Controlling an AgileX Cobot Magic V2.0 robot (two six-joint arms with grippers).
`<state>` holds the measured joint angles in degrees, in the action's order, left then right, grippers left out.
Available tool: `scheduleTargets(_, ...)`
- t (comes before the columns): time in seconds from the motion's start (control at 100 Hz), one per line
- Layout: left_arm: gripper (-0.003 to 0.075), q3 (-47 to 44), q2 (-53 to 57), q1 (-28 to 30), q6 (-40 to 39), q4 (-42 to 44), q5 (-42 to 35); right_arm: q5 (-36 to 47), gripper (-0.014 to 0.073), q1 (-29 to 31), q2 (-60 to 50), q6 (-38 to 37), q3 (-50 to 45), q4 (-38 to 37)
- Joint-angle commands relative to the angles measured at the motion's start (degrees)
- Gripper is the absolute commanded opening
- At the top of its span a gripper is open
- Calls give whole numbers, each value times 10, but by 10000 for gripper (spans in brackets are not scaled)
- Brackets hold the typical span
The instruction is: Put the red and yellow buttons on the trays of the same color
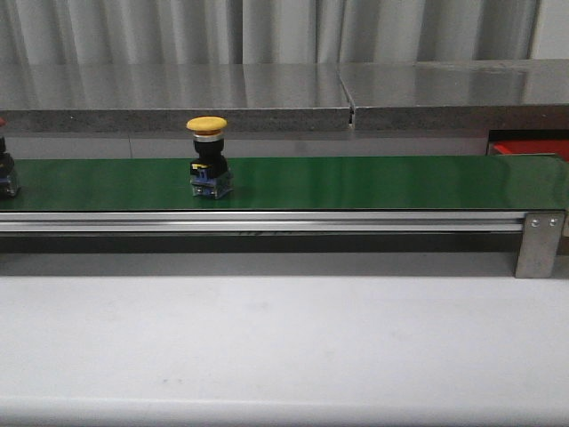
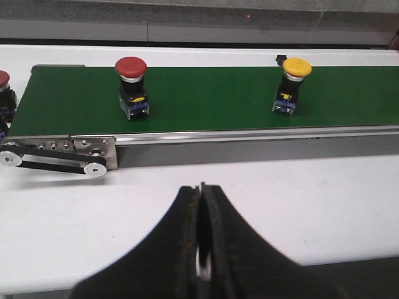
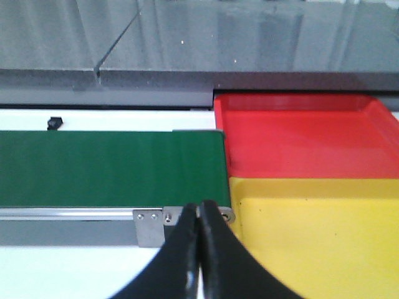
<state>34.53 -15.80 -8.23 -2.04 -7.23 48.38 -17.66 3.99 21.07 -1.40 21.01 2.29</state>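
Green belt (image 1: pixel 356 182) carries your yellow button (image 1: pixel 207 158) and red button (image 2: pixel 131 87); red tray (image 3: pixel 299 134) and yellow tray (image 3: pixel 318 230) sit at its end. Left gripper (image 2: pixel 201 249) and right gripper (image 3: pixel 199 249) fingers together.

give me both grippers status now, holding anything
Left gripper: closed, fingers pressed together, holding nothing.
Right gripper: closed, fingers pressed together, holding nothing.
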Motion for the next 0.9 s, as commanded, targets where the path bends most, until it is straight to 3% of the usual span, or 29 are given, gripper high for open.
scheduleTargets(0.0, -20, 13, -6, -4, -1, -8, -41, 10, -117, 1, 51, 1, 53, 1)
scheduleTargets(0.33, -20, 13, -6, -4, -1, -8, -41, -63, -116, -16, 222, 1, 181, 6)
scheduleTargets(0.7, -20, 13, -6, -4, -1, -8, -41, -137, -108, -109, 393, 28, 340, 6)
scheduleTargets(0.79, -20, 13, -6, -4, -1, -8, -41, -166, -23, -130, 431, 32, 379, 6)
scheduleTargets(0.89, -20, 13, -6, -4, -1, -8, -41, -188, 173, -153, 469, 32, 415, 7)
